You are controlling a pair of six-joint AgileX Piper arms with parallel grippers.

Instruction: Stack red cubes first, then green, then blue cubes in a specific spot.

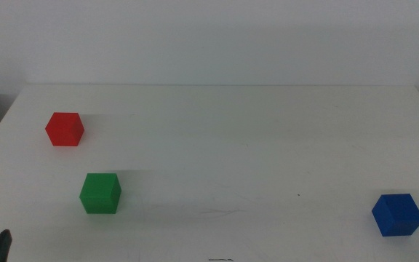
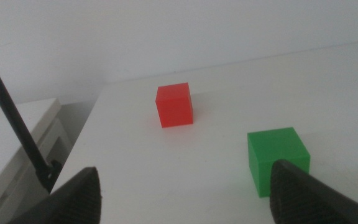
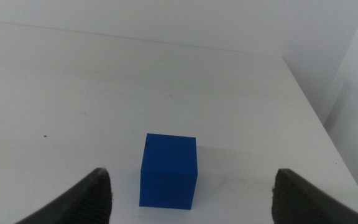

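The red cube (image 1: 65, 129) sits at the table's far left; it also shows in the left wrist view (image 2: 174, 105). The green cube (image 1: 100, 193) sits nearer the front, below and right of the red one, and shows in the left wrist view (image 2: 277, 159). The blue cube (image 1: 396, 214) sits at the front right and shows in the right wrist view (image 3: 168, 170). All three stand apart on the white table. My left gripper (image 2: 182, 190) is open and empty, short of the red and green cubes; its tip shows at the middle view's bottom left corner. My right gripper (image 3: 191, 190) is open and empty, just short of the blue cube.
The white table (image 1: 238, 145) ends at a pale wall behind. A thin dark cable (image 2: 14, 118) and a pale cabinet (image 2: 17, 143) lie beyond the table's left edge. The table's right edge (image 3: 312, 106) runs close to the blue cube.
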